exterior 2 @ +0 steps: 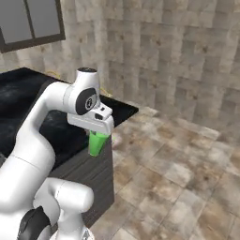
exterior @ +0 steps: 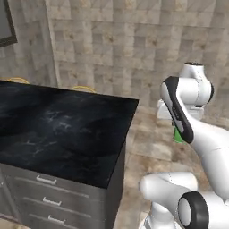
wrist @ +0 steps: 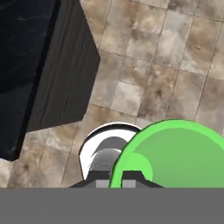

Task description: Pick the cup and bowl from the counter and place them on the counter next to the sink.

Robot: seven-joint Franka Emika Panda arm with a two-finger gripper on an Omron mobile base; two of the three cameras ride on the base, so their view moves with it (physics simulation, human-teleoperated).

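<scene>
Left base view: the black marble counter (exterior: 62, 129) is seen over grey drawers (exterior: 47, 197), and a sliver of the green cup (exterior: 178, 135) is glimpsed behind the white arm, out past the counter's end above the tiled floor (exterior: 147, 143). Right base view: the cup (exterior 2: 98, 143) is held upright, hanging below the tool (exterior 2: 100, 134), which is clamped on its rim, just beside the counter's corner. Hand view: the cup (wrist: 175, 157) is seen from above, its mouth open, over the floor with the counter's edge (wrist: 26, 78) well apart.
</scene>
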